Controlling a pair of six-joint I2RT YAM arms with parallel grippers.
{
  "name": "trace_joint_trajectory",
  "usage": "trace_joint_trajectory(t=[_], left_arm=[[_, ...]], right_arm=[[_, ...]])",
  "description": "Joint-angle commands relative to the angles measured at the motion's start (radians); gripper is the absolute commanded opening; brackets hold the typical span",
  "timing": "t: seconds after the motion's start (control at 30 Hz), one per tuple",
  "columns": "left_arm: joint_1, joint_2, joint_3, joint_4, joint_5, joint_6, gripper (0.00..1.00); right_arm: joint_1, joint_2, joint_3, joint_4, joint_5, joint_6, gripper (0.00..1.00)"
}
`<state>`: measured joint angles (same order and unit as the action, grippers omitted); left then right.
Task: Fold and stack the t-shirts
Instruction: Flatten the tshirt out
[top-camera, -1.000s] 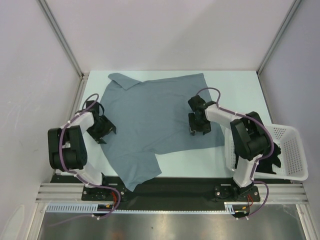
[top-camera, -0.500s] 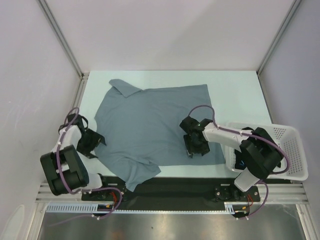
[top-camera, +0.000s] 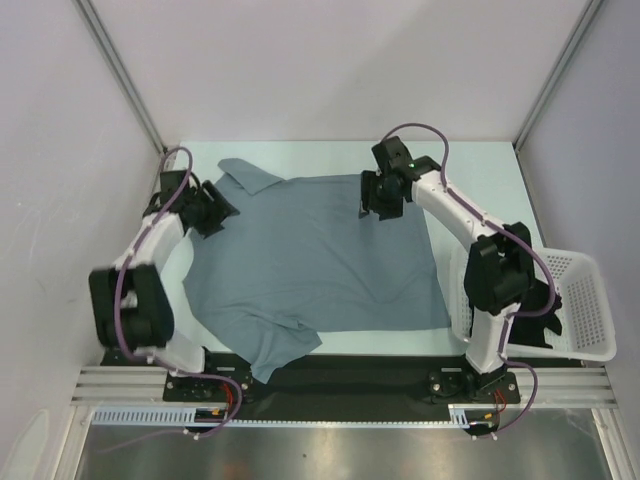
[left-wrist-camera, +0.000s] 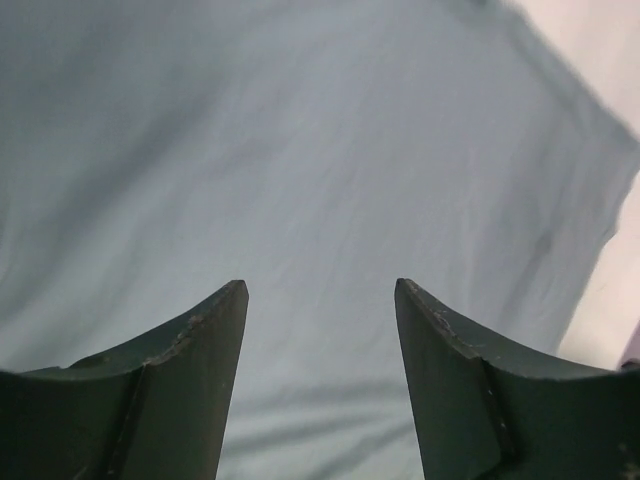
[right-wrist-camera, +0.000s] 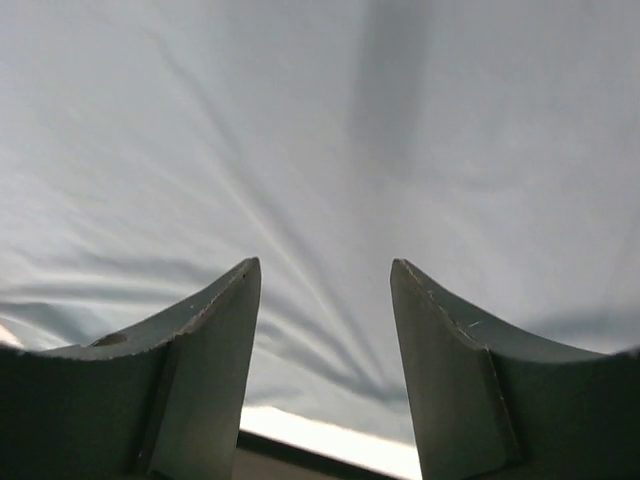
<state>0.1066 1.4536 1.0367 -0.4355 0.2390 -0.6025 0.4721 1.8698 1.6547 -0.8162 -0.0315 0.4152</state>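
The grey-blue shirt (top-camera: 320, 260) lies spread over the middle of the table (top-camera: 480, 165), with one sleeve (top-camera: 245, 172) at the upper left and the other (top-camera: 275, 350) trailing off the near edge at the lower left. No fold is made yet, so I judge the task to be at the laying-out stage, just before the first fold.

At the upper left of the top view, the left gripper (top-camera: 205, 212) sits at the shirt's left edge, just below the upper sleeve. Its jaws stand well apart with nothing between them. Its own camera shows only cloth beneath, and the tips are clear of it.

Right of centre, the right gripper (top-camera: 383, 198) is over the shirt's upper right corner. It too is spread wide and empty, above creased cloth near the hem.

Next, each gripper likely needs to come down, pinch its edge and carry it across evenly.

A white basket (top-camera: 590, 300) sits at the far right.
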Motion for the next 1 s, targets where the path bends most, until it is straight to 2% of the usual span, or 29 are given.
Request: trace_joint_trajectory(t=[0.0, 0.03, 0.13, 0.2, 0.27, 0.47, 0.6, 0.7, 0.97], left_arm=[[-0.001, 0.233, 0.158, 0.294, 0.135, -0.071, 0.67], [-0.001, 0.339, 0.195, 0.346, 0.150, -0.132, 0.66], [-0.015, 0.460, 0.319, 0.418, 0.148, -0.220, 0.58], [-0.019, 0.549, 0.373, 0.470, 0.140, -0.276, 0.57], [-0.027, 0.612, 0.419, 0.457, 0.125, -0.296, 0.50], [-0.048, 0.662, 0.422, 0.465, 0.063, -0.316, 0.46], [-0.061, 0.689, 0.431, 0.443, 0.019, -0.307, 0.38], [-0.062, 0.695, 0.410, 0.455, -0.016, -0.309, 0.37], [-0.061, 0.768, 0.465, 0.452, -0.027, -0.329, 0.39]], right_arm=[[0.005, 0.061, 0.123, -0.020, -0.113, 0.004, 0.60], [0.005, 0.061, 0.125, -0.024, -0.113, 0.011, 0.60], [0.003, 0.029, 0.070, -0.020, -0.107, 0.023, 0.60], [0.000, 0.003, 0.025, -0.003, -0.099, 0.027, 0.60], [-0.007, -0.037, -0.039, 0.011, -0.096, 0.025, 0.60], [-0.044, -0.099, -0.142, 0.037, -0.097, 0.027, 0.60], [-0.076, -0.112, -0.162, 0.052, -0.105, 0.022, 0.60], [-0.087, -0.112, -0.164, 0.057, -0.114, 0.020, 0.60], [-0.098, -0.116, -0.187, 0.064, -0.126, 0.005, 0.60]])
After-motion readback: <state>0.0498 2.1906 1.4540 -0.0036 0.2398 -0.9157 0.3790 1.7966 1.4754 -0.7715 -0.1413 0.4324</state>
